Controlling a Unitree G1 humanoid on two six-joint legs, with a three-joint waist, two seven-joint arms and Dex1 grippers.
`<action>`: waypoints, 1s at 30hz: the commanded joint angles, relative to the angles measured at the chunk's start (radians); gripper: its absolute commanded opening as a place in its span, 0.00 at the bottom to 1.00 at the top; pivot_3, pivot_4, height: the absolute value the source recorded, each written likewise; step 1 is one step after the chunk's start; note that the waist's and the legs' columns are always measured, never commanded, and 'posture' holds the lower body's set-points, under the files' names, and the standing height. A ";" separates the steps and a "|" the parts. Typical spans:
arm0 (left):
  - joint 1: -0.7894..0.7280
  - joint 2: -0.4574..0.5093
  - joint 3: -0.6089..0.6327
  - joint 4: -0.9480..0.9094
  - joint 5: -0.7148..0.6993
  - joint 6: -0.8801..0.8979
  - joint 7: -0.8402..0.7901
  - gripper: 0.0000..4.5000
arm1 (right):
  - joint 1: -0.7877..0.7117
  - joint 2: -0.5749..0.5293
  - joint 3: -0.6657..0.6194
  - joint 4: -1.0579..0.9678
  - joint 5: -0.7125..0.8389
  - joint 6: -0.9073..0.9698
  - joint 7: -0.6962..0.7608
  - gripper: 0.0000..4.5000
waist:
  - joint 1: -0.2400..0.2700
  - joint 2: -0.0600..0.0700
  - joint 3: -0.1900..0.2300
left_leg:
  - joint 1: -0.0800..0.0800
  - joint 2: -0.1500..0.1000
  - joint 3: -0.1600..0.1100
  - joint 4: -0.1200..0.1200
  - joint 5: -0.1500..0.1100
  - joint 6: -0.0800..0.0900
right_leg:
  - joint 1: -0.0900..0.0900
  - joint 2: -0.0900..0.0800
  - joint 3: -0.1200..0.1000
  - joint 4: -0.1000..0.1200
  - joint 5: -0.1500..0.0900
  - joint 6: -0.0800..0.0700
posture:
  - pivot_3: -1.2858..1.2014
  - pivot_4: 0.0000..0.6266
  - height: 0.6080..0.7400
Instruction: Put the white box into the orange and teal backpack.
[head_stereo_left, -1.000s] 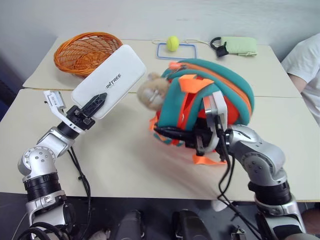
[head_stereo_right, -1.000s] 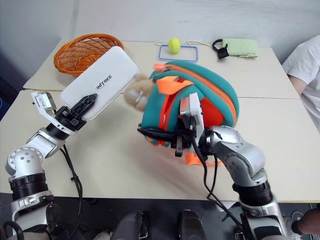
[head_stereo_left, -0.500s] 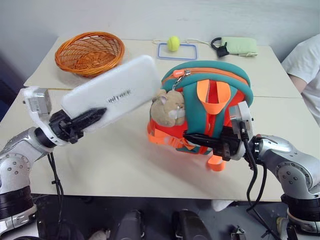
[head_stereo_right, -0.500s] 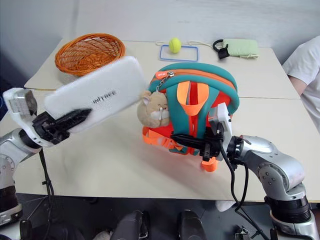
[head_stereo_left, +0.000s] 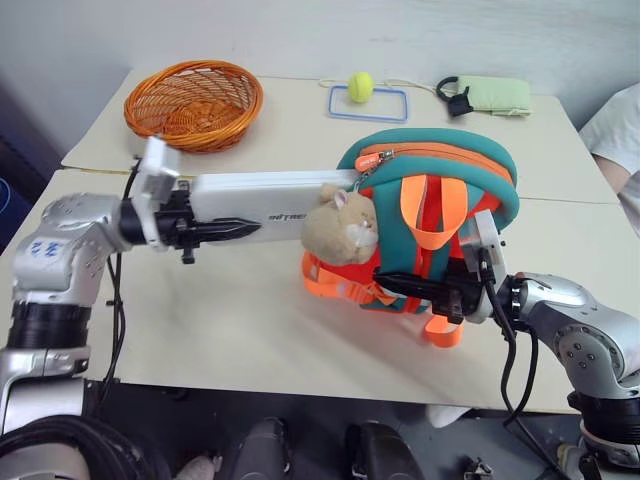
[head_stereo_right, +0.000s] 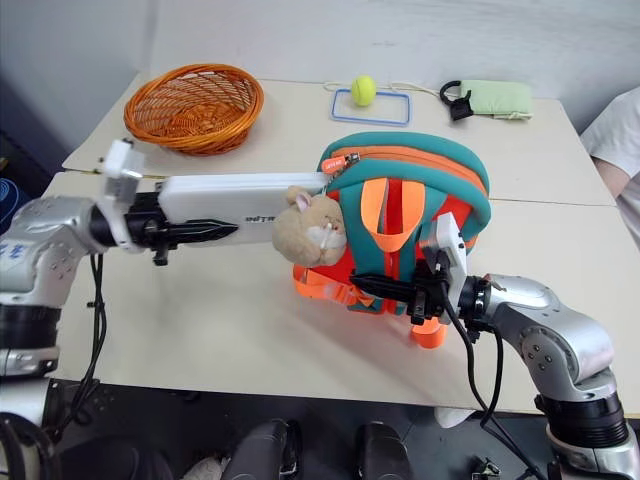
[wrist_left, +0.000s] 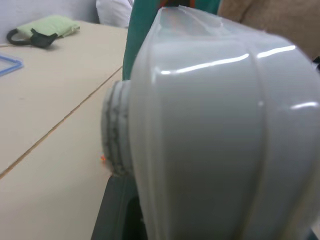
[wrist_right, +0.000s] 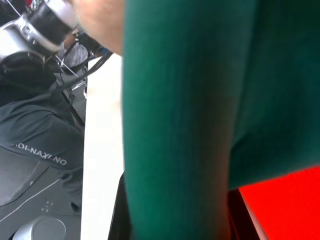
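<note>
White box (head_stereo_left: 268, 196) meets backpack (head_stereo_left: 440, 200) opening, plush hamster (head_stereo_left: 342, 226) hanging just below.

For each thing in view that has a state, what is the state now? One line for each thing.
white box: held level in the left gripper, far end at the backpack's top.
orange and teal backpack: upright on the table, gripped low by the right gripper.
plush hamster: hanging at the backpack's side.
wicker basket: empty.
yellow ball: resting on the blue-rimmed tray.

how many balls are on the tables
1: a yellow-green ball sits on the blue-rimmed tray on the far table, between the wicker basket and green pouch. None hidden, apparently.
</note>
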 joint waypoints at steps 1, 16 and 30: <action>-0.144 -0.057 -0.103 0.030 0.104 0.003 0.004 0.28 | 0.005 -0.016 -0.037 -0.025 0.018 -0.009 0.009 0.00 | 0.002 0.000 0.000 | -0.001 0.000 0.000 0.001 0.000 0.001 | 0.000 0.000 0.000 0.000 0.000 0.001 | 0.52 0.24 1.00; -0.382 -0.461 -0.230 0.356 0.270 -0.129 0.024 0.35 | 0.026 0.005 -0.024 -0.072 0.028 -0.005 -0.023 0.00 | -0.004 0.000 0.000 | -0.004 -0.001 0.001 0.003 0.000 0.004 | -0.001 0.001 0.000 0.000 0.003 0.005 | 0.52 0.24 1.00; -0.332 -0.227 -0.049 0.440 0.200 -0.263 -0.259 0.99 | 0.053 0.084 -0.055 -0.034 -0.014 -0.065 -0.134 0.00 | -0.016 0.000 0.000 | -0.004 0.001 0.001 0.007 0.000 0.003 | -0.003 0.001 0.001 0.006 0.003 0.005 | 0.52 0.24 1.00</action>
